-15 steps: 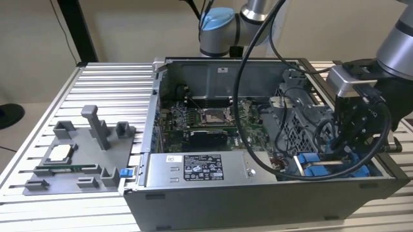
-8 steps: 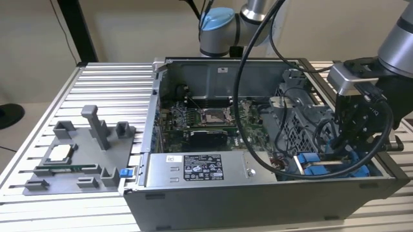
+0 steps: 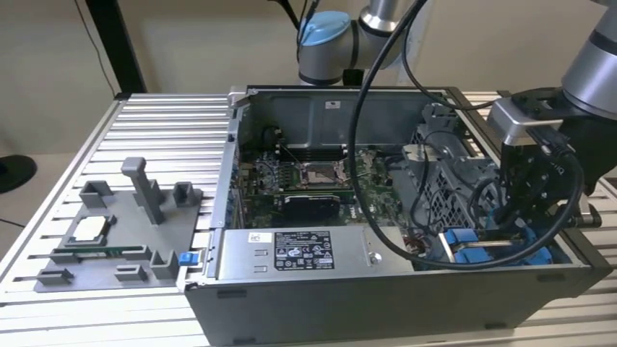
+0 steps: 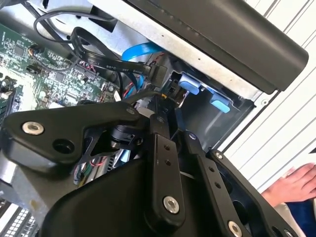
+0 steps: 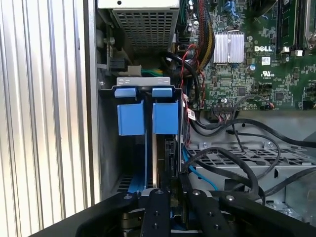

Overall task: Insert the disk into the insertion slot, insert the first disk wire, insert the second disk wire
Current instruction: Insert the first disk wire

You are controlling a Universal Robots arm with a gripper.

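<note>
Gripper (image 5: 170,191) is hanging in the near corner of the case (image 3: 386,296), at the exterior view's right, and appears to be clenching a black plug (image 5: 169,158). Disk (image 5: 165,117) is sitting in its slot, so insertion is judged done and wiring is under way; which wire is unclear. Room is looking tight, with the wall (image 5: 94,123) just beside and cables (image 5: 232,158) crowding opposite.
</note>
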